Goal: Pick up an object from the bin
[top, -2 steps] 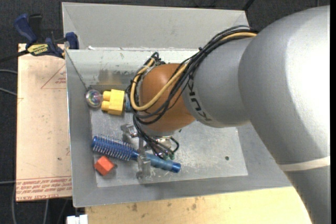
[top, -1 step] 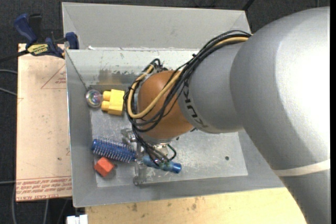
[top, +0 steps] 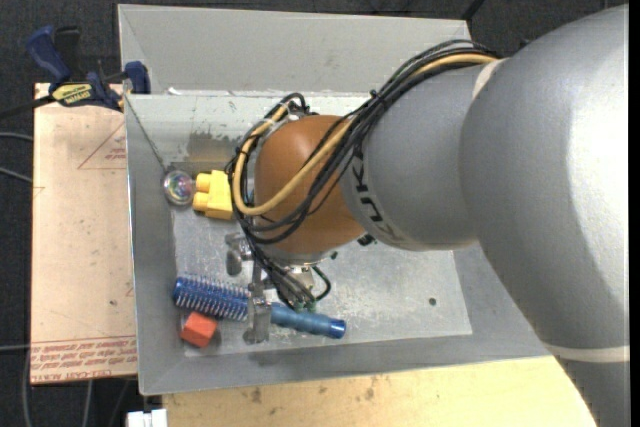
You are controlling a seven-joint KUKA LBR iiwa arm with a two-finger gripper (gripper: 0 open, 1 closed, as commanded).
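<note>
My gripper [top: 258, 315] hangs below the arm's orange cover and reaches down near the bin's front wall. It sits between the bristled head of a blue brush [top: 212, 298] on its left and the brush's handle on its right, close to both. Whether it touches either one is hidden. A small red-orange block [top: 199, 329] lies in front of the brush, toward the front left corner.
A yellow toy block [top: 213, 195] and a shiny clear ball [top: 180, 187] lie at the bin's left wall, farther back. The arm and its cover hide the middle and the back of the floor. Bare floor shows on the right.
</note>
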